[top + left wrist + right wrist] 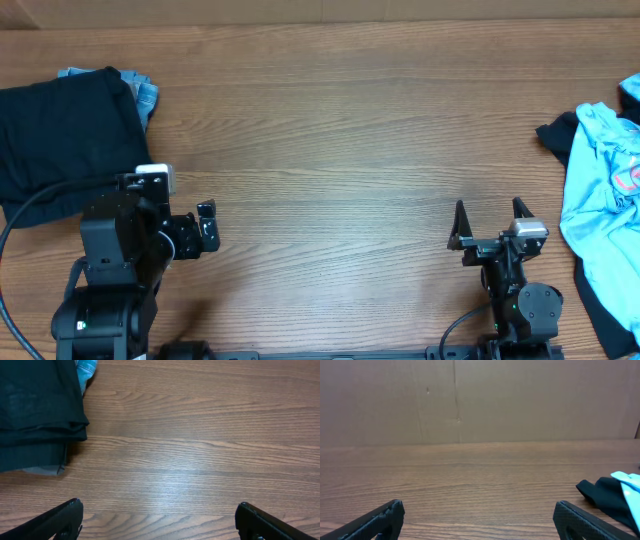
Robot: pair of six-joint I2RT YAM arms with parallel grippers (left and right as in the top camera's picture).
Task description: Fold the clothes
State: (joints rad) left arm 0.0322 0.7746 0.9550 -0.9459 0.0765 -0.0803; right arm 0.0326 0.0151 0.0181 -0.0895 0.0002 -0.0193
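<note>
The clothes (60,135) lie as a black folded pile at the table's far left. In the left wrist view the clothes (35,400) show stacked black layers with a grey edge beneath. My left gripper (208,228) sits just right of the pile, near its front corner. It is open (159,510) over bare wood with nothing between its fingers. My right gripper (489,215) stands open near the front right, also over bare wood (479,510), well away from the pile.
A light blue printed shirt (600,190) lies crumpled at the right edge, with dark fabric (555,132) showing under it. Blue cloth (145,92) peeks out behind the black pile. A brown wall (470,400) rises past the far table edge.
</note>
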